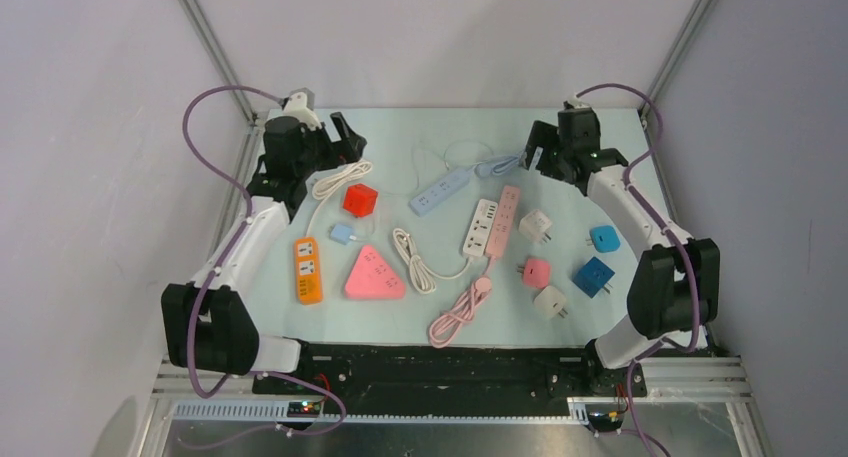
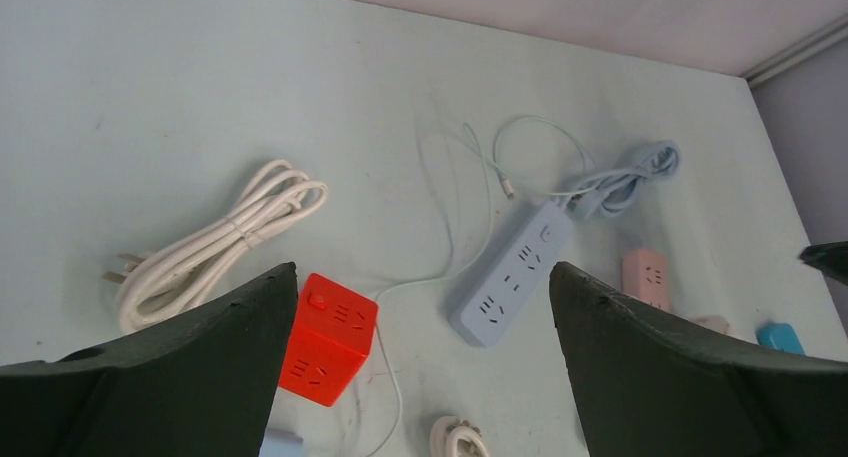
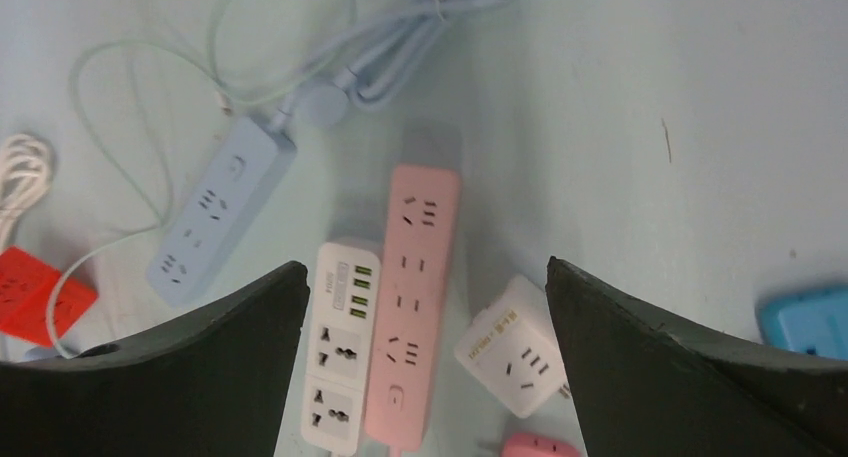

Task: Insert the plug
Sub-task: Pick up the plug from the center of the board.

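Note:
Both grippers hang open and empty above the far end of the mat. My left gripper [image 1: 343, 137] [image 2: 422, 277] is over a red socket cube [image 1: 360, 199] [image 2: 327, 337] and a light-blue power strip [image 1: 440, 190] [image 2: 512, 272]. A coiled white cable [image 2: 215, 242] with a plug [image 2: 118, 270] lies to the left. My right gripper [image 1: 538, 149] [image 3: 425, 267] looks down on a pink strip [image 1: 503, 220] [image 3: 415, 297], a white strip [image 1: 480, 227] [image 3: 340, 362] and a white plug adapter [image 1: 536, 225] [image 3: 515, 347].
An orange strip [image 1: 307, 269] and a pink triangular socket [image 1: 374, 274] lie near left. Pink [image 1: 537, 272], white [image 1: 550, 301] and two blue adapters [image 1: 604, 239] [image 1: 593, 276] sit at right. Loose white [image 1: 418, 262] and pink cords [image 1: 458, 312] trail mid-mat.

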`<state>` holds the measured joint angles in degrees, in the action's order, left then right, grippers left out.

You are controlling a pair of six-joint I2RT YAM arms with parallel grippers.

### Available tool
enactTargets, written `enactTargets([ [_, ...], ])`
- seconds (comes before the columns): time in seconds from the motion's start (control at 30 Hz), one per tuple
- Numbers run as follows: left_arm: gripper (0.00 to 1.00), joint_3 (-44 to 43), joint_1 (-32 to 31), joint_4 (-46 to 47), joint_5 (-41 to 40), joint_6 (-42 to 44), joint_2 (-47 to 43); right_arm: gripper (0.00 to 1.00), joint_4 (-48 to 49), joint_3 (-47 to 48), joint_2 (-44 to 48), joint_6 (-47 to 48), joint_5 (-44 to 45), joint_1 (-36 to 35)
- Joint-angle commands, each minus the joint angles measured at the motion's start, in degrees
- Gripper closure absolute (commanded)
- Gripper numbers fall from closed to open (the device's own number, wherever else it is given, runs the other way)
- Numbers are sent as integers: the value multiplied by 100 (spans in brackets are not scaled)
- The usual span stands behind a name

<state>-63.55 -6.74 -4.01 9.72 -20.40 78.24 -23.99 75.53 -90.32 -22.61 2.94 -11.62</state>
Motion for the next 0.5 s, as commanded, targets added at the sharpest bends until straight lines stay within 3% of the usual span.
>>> enactTargets([
  [0.0, 0, -48, -130, 192, 145, 169, -37, 8, -1048, 129, -276, -780, 764, -78],
  [0.17, 0, -10, -216, 190, 148, 200, 5, 19, -1831, 129, -805, -1315, 576, -29],
  [0.47, 0, 9, -239, 200, 53, 163, 51, 20, -2358, 130, -1203, -1992, 769, -53],
])
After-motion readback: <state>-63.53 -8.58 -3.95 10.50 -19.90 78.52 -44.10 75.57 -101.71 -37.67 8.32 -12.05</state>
